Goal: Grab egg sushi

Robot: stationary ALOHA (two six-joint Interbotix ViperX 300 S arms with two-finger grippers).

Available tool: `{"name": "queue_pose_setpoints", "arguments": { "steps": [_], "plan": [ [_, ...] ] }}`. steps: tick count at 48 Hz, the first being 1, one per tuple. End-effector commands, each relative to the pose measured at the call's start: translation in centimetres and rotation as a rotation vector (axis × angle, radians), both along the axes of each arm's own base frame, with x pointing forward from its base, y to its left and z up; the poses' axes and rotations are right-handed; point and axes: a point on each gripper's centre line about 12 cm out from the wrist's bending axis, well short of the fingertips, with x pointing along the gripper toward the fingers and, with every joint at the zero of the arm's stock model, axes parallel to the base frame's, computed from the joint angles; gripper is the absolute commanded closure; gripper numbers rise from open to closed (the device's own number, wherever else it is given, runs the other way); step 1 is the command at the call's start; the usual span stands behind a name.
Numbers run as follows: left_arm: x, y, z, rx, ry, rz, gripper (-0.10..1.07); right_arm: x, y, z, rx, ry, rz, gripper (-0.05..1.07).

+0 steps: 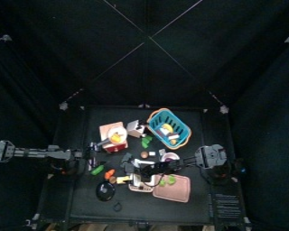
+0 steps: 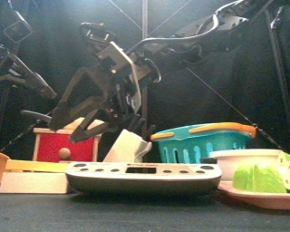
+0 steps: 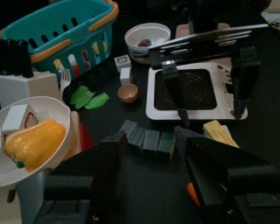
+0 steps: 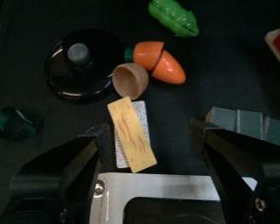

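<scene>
The egg sushi (image 4: 132, 131), a yellow-orange slab on white rice, lies flat on the black table beside the white scale (image 4: 178, 194). My right gripper (image 4: 150, 137) hovers over it, open, with the sushi between its fingertips and nothing held. The left wrist view shows the same sushi (image 3: 220, 133) next to the scale (image 3: 195, 87), under the right arm. My left gripper (image 3: 166, 171) is open and empty, raised well above the table at its left side (image 1: 80, 162). In the top view the right gripper (image 1: 144, 167) reaches in toward the middle.
Close around the sushi are a brown half shell (image 4: 130, 79), a carrot (image 4: 161, 60), a black lid (image 4: 84, 63) and dark green blocks (image 4: 250, 124). Further off stand a teal basket (image 1: 169, 126), a white knife block (image 3: 20, 83), a red box (image 2: 65, 145) and a pink plate (image 1: 173, 188).
</scene>
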Motion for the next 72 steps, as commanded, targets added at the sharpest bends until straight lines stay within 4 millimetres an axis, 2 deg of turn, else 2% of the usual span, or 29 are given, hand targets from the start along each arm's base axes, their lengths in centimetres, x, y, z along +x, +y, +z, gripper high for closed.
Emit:
{"name": "queue_pose_setpoints", "arguments": {
  "steps": [1, 10, 52, 60, 72],
  "plan": [
    [0.2, 0.1, 0.5, -0.003, -0.017, 0.005, 0.12, 0.8, 0.2, 2.2, 0.004, -0.054, 0.003, 0.01],
    [0.2, 0.1, 0.5, -0.003, -0.016, 0.006, 0.12, 1.0, 0.6, 1.4, 0.008, -0.041, 0.007, 0.01],
    [0.1, 0.2, 0.3, -0.003, -0.011, 0.012, 0.12, 1.7, -0.2, 0.0, -0.007, -0.014, -0.03, 0.02],
    [0.1, 0.2, 0.2, -0.004, -0.008, 0.012, 0.12, 1.7, -0.3, -0.2, -0.008, -0.008, -0.034, 0.09],
    [0.1, 0.2, 0.1, -0.004, -0.006, 0.012, 0.12, 1.8, -0.3, -0.2, -0.005, -0.007, -0.037, 0.32]
  ]
}}
